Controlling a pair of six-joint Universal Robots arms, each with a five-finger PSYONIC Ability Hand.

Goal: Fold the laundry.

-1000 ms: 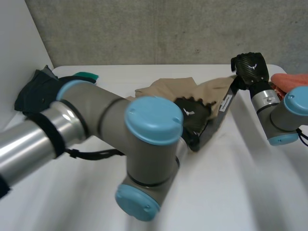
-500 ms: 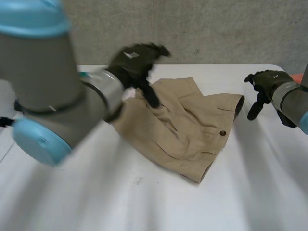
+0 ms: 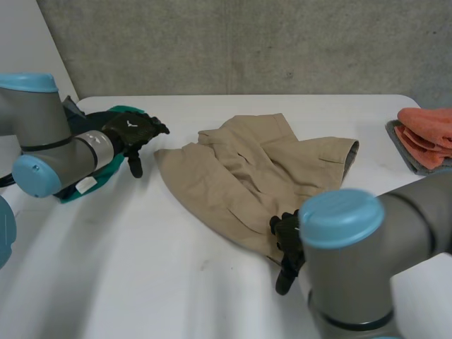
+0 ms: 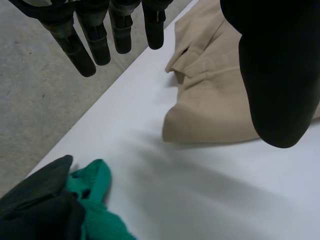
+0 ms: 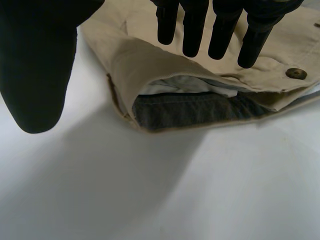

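Tan shorts lie folded in the middle of the white table. My left hand hovers to their left above a green cloth, open, its straight fingers holding nothing. In the left wrist view the shorts' folded edge lies left of the thumb. My right hand is at the shorts' near edge, open. In the right wrist view its fingers hang just above the waistband opening, near a button, apart from the cloth.
A heap of dark cloth and the green cloth sits at the table's left edge; the left wrist view shows the same green cloth and dark cloth. Orange cloths lie stacked at the far right. My right arm fills the near right.
Both hands have let go of the shorts, which now lie flat and folded. The left hand drew back to the left; the right hand swung to the shorts' near edge.
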